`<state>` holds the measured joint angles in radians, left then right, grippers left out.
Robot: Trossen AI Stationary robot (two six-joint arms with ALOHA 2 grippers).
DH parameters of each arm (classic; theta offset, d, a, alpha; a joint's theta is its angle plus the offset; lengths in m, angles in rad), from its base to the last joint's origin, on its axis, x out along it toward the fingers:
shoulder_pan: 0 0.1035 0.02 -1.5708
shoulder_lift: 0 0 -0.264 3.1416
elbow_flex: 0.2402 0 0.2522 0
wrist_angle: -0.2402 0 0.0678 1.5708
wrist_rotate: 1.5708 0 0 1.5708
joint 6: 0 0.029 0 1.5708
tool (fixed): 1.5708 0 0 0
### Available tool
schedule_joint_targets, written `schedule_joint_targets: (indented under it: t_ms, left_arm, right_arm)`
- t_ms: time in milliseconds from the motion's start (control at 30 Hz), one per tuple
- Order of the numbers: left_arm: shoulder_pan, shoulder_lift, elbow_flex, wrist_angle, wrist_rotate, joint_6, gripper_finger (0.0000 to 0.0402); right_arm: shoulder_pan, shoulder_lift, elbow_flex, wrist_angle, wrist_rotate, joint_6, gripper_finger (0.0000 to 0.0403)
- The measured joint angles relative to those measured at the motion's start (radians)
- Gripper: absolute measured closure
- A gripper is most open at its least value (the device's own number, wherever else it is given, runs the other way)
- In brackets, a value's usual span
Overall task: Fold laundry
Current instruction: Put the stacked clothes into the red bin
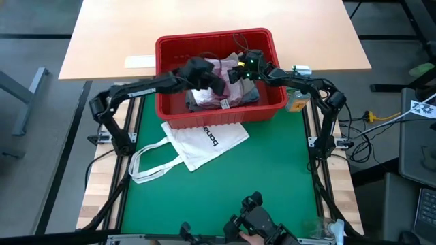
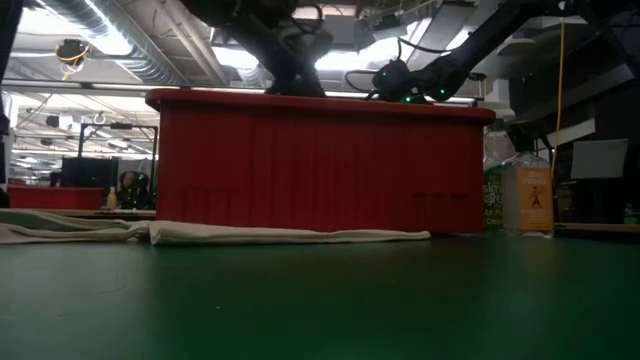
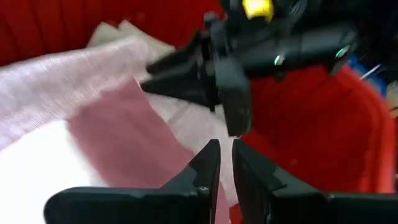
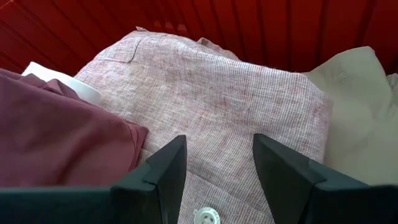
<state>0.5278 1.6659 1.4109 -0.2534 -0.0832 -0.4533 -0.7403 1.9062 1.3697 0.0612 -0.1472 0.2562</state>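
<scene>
Laundry (image 1: 216, 92) lies heaped in basket (image 1: 218, 116), no clear axis.

Robotics lab: exposed ceiling ducts (image 2: 120, 40), green-matted test table (image 1: 272, 163).

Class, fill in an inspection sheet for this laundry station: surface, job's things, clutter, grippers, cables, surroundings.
Surface: green mat, mostly bare.
Job's things: mottled pink garment, maroon garment and beige garment piled in red basket.
Clutter: white tote bag beside the basket; bottle.
Grippers: left gripper nearly shut over the pile; right gripper open above the pink garment.
Cables: yellow cable off the table.
Surroundings: wooden table behind.
</scene>
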Motion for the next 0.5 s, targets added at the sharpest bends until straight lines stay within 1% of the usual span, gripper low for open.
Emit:
schedule_joint_targets:
  t_ms: [100, 233, 367, 433, 500]
  left_arm:
    - [-0.007, 0.06, 0.0, 0.018, -0.008, 0.003, 0.0363]
    - [0.008, 0.12, -0.001, -0.019, -0.034, 0.022, 0.0363]
    - [0.034, 0.144, -0.001, -0.095, -0.084, 0.023, 0.0363]
    - [0.046, 0.149, -0.002, -0.124, -0.088, 0.023, 0.0363]
    - [0.051, 0.153, -0.002, -0.119, -0.089, 0.036, 0.0363]
  right_arm:
    - [0.0, 0.0, 0.0, -0.002, 0.0, 0.0, 0.0217]
    - [0.0, 0.0, 0.0, -0.002, 0.0, 0.0, 0.0217]
    - [0.0, 0.0, 0.0, -0.003, 0.0, 0.0, 0.0217]
    - [0.0, 0.0, 0.0, -0.003, 0.0, 0.0, 0.0217]
    - [0.0, 0.0, 0.0, -0.003, 0.0, 0.0, 0.0217]
